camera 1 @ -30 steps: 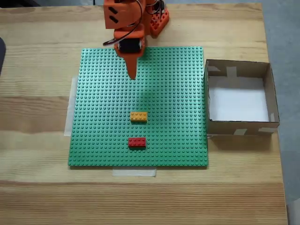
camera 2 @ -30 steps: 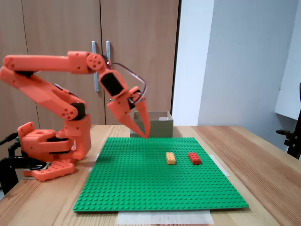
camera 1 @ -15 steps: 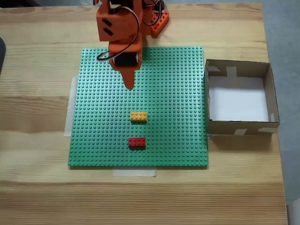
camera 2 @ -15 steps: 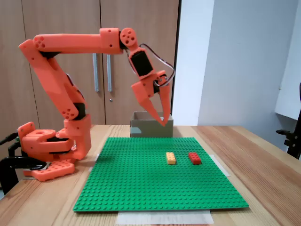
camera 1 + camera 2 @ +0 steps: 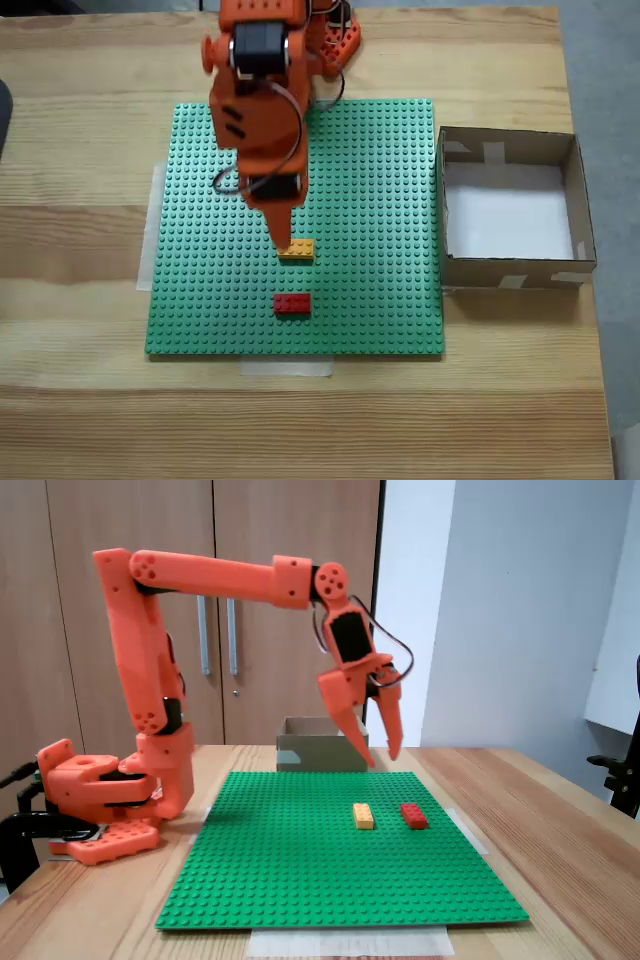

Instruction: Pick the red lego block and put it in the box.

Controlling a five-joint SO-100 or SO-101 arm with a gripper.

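The red lego block (image 5: 292,303) lies flat on the green baseplate (image 5: 380,200) near its front edge, with nothing touching it. In the side fixed view the red lego block (image 5: 414,815) sits to the right of the orange-yellow brick (image 5: 362,816). My gripper (image 5: 282,240) points down over the orange-yellow brick (image 5: 297,250). Seen from the side, my gripper (image 5: 381,760) hangs well above the plate, its jaws spread open and holding nothing. The box (image 5: 508,270), brown cardboard with a white floor, stands to the right of the plate; from the side the box (image 5: 315,755) is behind the gripper.
The orange arm base (image 5: 100,790) stands at the back of the wooden table, beyond the green baseplate (image 5: 300,860). Pale tape strips hold the plate's edges. Wooden cupboard doors stand behind the arm. The table's right edge runs just past the box.
The arm has stretched forward over the plate, carrying the gripper from the back of the plate to above the bricks. Its jaws went from shut to open. The bricks stayed put.
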